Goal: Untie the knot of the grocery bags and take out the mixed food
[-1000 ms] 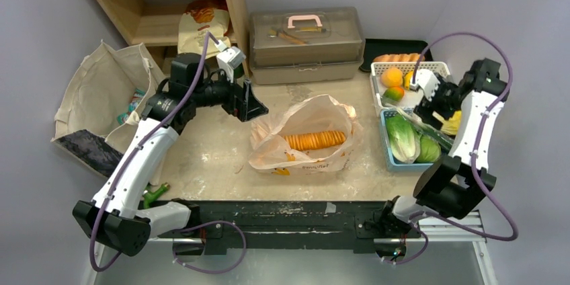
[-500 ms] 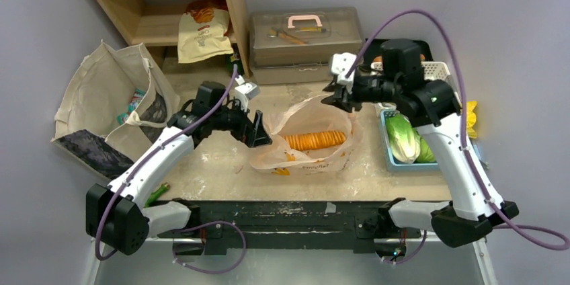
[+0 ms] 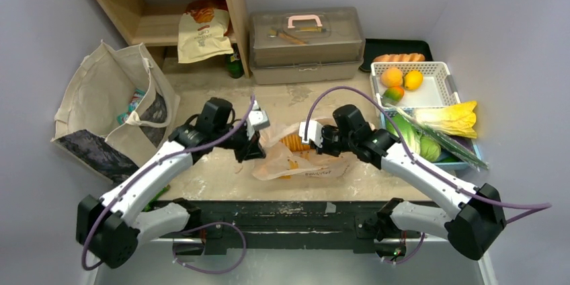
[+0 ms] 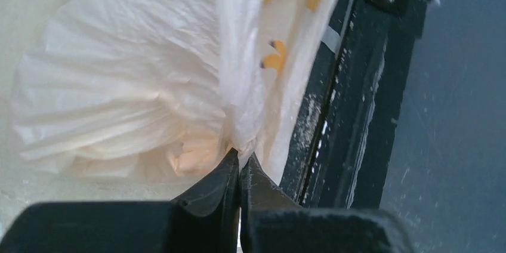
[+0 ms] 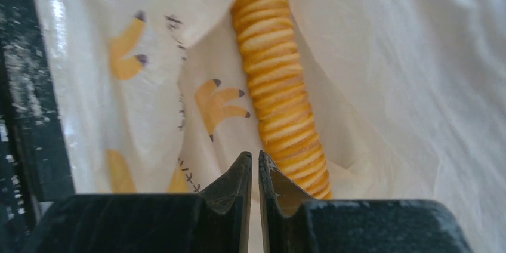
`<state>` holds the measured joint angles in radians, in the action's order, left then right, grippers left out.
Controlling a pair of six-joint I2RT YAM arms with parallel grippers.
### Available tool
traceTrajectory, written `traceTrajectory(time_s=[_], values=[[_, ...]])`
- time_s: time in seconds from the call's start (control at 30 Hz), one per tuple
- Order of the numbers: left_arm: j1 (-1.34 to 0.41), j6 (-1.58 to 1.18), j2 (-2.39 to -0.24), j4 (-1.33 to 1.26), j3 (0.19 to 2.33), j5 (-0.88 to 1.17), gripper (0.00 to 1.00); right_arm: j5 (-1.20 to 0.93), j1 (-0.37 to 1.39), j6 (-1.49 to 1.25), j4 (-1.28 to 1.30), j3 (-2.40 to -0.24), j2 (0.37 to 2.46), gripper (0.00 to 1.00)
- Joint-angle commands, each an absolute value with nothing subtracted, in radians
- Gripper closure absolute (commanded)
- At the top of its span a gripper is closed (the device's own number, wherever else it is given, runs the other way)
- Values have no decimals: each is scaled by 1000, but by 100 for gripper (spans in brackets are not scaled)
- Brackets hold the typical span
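Top external view.

Item 1: grocery bag [image 3: 310,165], thin crinkled pale-orange plastic with yellow-orange prints. It lies slumped on the table [image 3: 208,164] at frame centre, just above the black rail [image 3: 296,212].

Item 2: ridged orange roll [image 3: 293,142], inside the upper part of the bag, between the two grippers.

Item 3: left gripper [image 3: 250,145], at the bag's left edge. In the left wrist view its fingers are clenched on a gathered fold of the bag's plastic, which fans out up and to the left from the tips.

Item 4: right gripper [image 3: 316,138], at the bag's upper middle. In the right wrist view its fingers are drawn together to a thin slit, low over the printed plastic, with the roll just right of the tips. Whether any film is caught between them cannot be told.

Item 5: other mixed food, well apart at frame right:
- Round orange fruits [image 3: 392,76] sit in a white basket [image 3: 430,99].
- A yellow-green cabbage [image 3: 452,118] lies just below that basket.
- Green leafy heads [image 3: 422,145] lie beside the cabbage.
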<state>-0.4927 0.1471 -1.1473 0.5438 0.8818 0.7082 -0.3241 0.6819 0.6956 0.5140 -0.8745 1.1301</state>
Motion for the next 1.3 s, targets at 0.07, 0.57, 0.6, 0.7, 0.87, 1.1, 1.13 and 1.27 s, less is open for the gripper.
traceTrajectory(time_s=[0.07,0.57,0.6,0.7,0.87,1.1,1.13,1.27], values=[[-599,530,-1017,659,783,742,100,-230,724,722,202,-678,1084,78],[-527,302,-1167,631,919,716,100,-189,737,704,158,-707,1226,46],[-503,252,-1182,615,933,740,100,-199,734,712,168,-715,1233,46],[-434,100,-1233,572,980,769,100,-238,723,742,212,-752,1260,44],[-365,-81,-1370,625,1094,862,100,-333,677,795,273,-816,1293,43],[-357,-75,-1472,710,1164,894,100,-455,594,918,505,-1008,1479,43],[-353,-75,-1480,713,1167,896,100,-468,579,935,539,-1038,1509,42],[-341,-78,-1513,721,1190,888,100,-464,549,968,564,-1096,1590,34]])
